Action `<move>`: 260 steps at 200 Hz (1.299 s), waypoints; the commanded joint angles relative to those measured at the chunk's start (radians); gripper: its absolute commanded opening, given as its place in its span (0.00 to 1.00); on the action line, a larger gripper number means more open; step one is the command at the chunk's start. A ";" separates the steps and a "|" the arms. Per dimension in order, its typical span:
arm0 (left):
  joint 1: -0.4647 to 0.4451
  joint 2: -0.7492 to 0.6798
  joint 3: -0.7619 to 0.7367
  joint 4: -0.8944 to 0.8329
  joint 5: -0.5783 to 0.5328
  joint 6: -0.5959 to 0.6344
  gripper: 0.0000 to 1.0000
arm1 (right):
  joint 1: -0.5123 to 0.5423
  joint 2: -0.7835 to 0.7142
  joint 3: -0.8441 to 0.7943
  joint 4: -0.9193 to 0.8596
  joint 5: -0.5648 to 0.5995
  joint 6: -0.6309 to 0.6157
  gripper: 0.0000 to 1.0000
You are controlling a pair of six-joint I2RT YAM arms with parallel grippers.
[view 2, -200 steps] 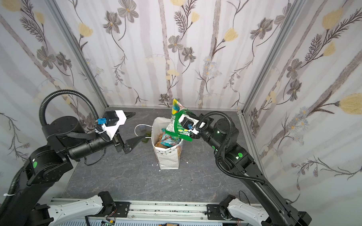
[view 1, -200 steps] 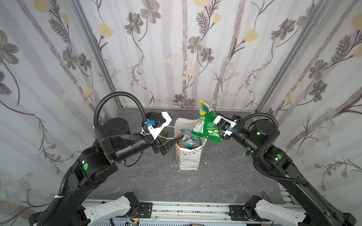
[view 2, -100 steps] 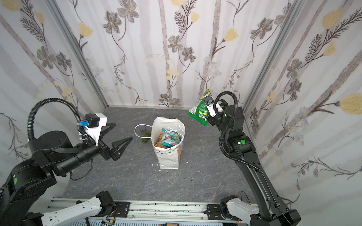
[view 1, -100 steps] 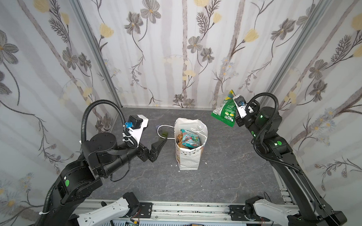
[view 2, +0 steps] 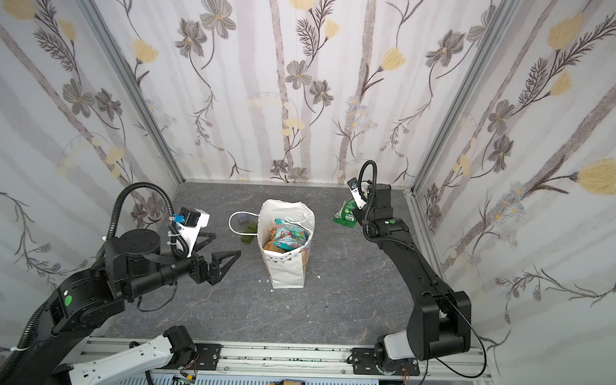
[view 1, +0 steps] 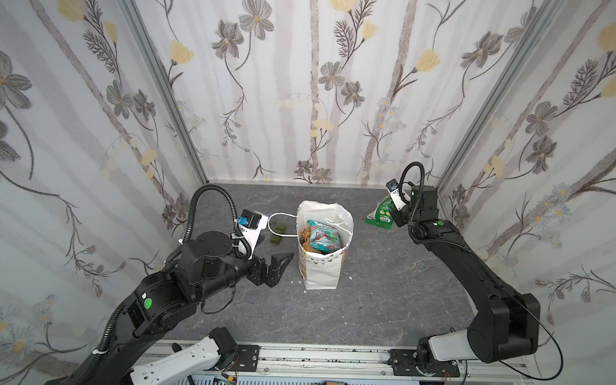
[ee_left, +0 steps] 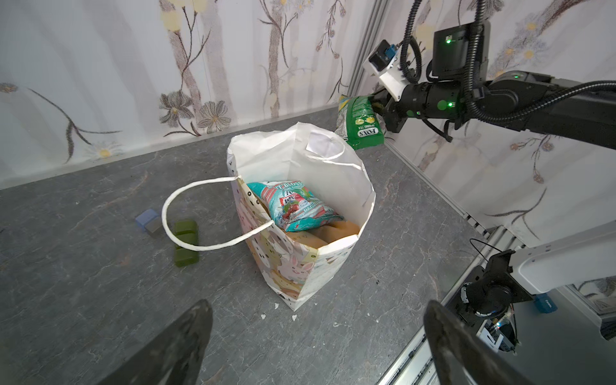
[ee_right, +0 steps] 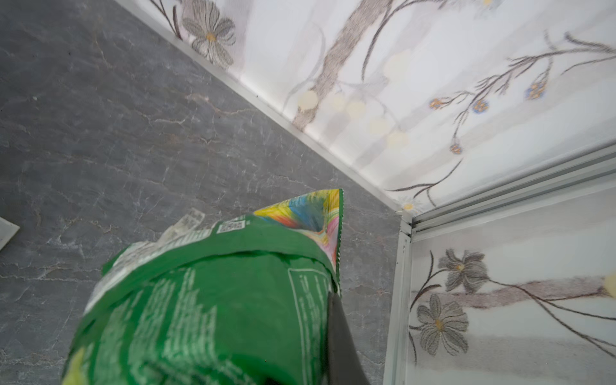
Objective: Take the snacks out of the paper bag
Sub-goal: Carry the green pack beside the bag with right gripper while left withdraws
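Progress with the paper bag (ee_left: 300, 156)?

One snack out: right hand (ee_left: 378, 108), clamped on the green FOX'S packet (ee_left: 361, 128), hangs over the far right corner of the bench (ee_left: 100, 300). Inside lie a teal packet (ee_left: 293, 206) and an orange pouch (ee_left: 336, 230). Empty left hand (ee_left: 316, 304) gapes.

The green packet (ee_right: 216, 300) is running off the right wrist view's edge, its small print blurring beyond reading. Inside the paper bag (ee_left: 300, 160), the teal packet (ee_left: 293, 206) is covering most of an orange pouch (ee_left: 336, 230). In the left wrist view the left gripper (ee_left: 316, 305) is showing only two finger ends, the rest being cut off.
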 commanded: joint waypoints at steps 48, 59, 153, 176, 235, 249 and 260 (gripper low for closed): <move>0.000 0.000 -0.006 0.075 0.080 -0.010 1.00 | 0.007 0.289 0.051 0.121 -0.012 0.054 0.00; 0.001 0.000 -0.009 0.083 0.078 -0.003 1.00 | 0.013 0.337 0.071 0.134 0.001 0.061 0.00; 0.001 0.082 -0.012 0.113 0.035 0.081 1.00 | 0.037 0.594 0.247 0.139 -0.002 0.026 0.05; 0.002 0.114 -0.001 0.109 0.046 0.086 1.00 | 0.040 0.622 0.299 0.089 -0.008 0.010 0.15; 0.001 0.199 0.041 0.109 0.058 0.111 1.00 | 0.040 0.575 0.289 0.069 -0.036 0.008 0.63; 0.002 0.225 0.061 0.106 0.056 0.113 1.00 | 0.039 0.544 0.282 0.070 -0.038 0.018 0.71; 0.003 0.245 0.075 0.104 0.047 0.113 1.00 | 0.039 0.516 0.275 0.071 -0.038 0.029 0.83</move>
